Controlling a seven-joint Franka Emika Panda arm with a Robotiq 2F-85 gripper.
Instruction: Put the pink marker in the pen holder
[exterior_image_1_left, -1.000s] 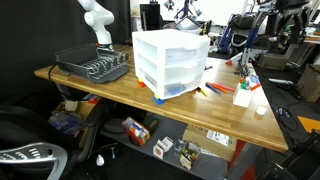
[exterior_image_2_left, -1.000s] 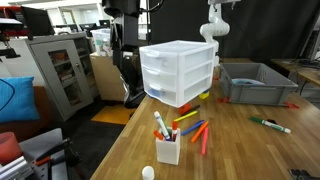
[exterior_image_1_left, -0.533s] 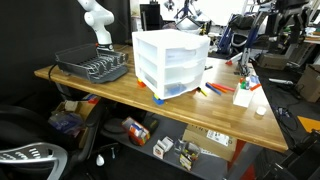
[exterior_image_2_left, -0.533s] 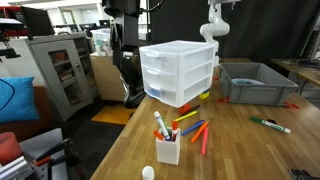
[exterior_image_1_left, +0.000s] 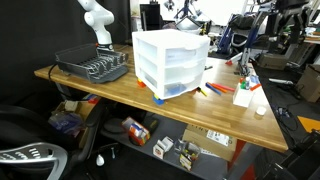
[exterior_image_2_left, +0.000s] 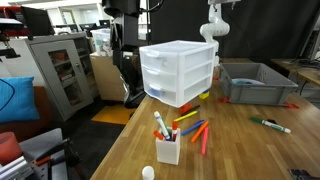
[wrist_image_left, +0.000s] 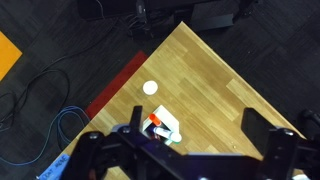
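Note:
The pen holder (exterior_image_2_left: 167, 150) is a small white cup near the table's front edge, with a few markers sticking out of it. It also shows in an exterior view (exterior_image_1_left: 243, 95) and in the wrist view (wrist_image_left: 163, 126). Several coloured markers (exterior_image_2_left: 197, 130) lie on the wood between the pen holder and the white drawer unit (exterior_image_2_left: 180, 72). I cannot tell which one is pink. My gripper (wrist_image_left: 195, 125) is open and empty, high above the table, with the pen holder below its left finger. The white arm (exterior_image_2_left: 215, 20) and my own dark arm show in the exterior views.
A low white round object (exterior_image_2_left: 148, 172) lies near the pen holder by the table edge. A grey bin (exterior_image_2_left: 255, 80) stands at the far side and a green marker (exterior_image_2_left: 270, 125) lies on the wood. The table corner drops to a floor with cables (wrist_image_left: 50, 100).

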